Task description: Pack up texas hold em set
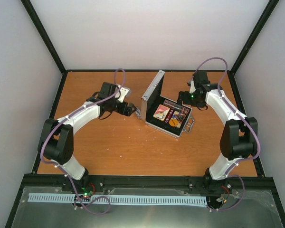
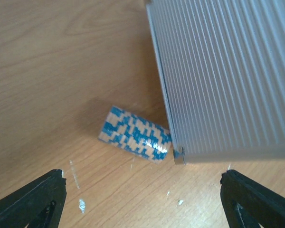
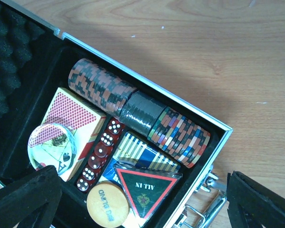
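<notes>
1. Left gripper [image 2: 142, 184]: black claw spread wide, holding nothing, low over the wood-grain table [image 2: 47, 71].
2. Blue-and-white chip stack [image 2: 135, 140]: short striped cylinder lying on its side on the table, outside the case, 1 end at the lid's lower corner.
3. Case [image 1: 153, 92]: square, ribbed silver metal, open. The lid stands upright and is lined with black egg-crate foam [image 3: 12, 42]. The base lies flat to its right.
4. Along 1 wall of the base: red-black chip stack [image 3: 102, 88], dark grey chip stack [image 3: 142, 114] and multi-coloured chip stack [image 3: 180, 135], lying end to end.
5. Beside them:
   - red-backed deck [image 3: 73, 111] with a round white disc [image 3: 50, 145] on it
   - row of red dice [image 3: 99, 152]
   - blue-yellow deck [image 3: 142, 152] under a red-edged triangle [image 3: 147, 187]
   - tan disc [image 3: 107, 206]
6. Right gripper [image 3: 145, 202]: claw wide, empty, over the base near the metal handle [image 3: 199, 216].
</notes>
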Tool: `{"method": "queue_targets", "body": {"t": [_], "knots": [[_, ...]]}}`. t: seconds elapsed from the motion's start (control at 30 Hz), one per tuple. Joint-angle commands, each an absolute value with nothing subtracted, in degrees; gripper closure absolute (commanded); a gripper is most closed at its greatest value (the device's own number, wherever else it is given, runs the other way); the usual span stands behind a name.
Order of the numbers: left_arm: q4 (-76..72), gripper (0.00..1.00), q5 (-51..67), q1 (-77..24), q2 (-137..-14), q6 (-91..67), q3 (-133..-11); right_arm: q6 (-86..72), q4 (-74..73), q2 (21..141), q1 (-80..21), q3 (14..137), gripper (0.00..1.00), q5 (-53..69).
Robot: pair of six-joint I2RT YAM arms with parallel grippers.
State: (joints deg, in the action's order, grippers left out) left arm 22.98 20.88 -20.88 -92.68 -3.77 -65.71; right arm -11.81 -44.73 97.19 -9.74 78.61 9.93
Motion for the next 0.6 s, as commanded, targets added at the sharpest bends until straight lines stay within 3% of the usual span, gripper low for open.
{"method": "queue_targets", "body": {"t": [0.0,0.33,0.57], "knots": [[8.82,0.1,28.91,-20.46,-92.78,8.23,-59.7,-10.89,-44.89,94.83,-8.87,79.24,0.06,10.22],[-1.89,0.08,25.54,-21.87,-95.62,14.56,-51.85,-9.94,-48.21,96.19,-8.0,83.8,0.06,10.17],[1.04,0.09,23.95,-23.55,-100.23,16.15,-56.51,-10.48,-49.43,97.57,-7.86,85.29,0.06,11.46]]}}
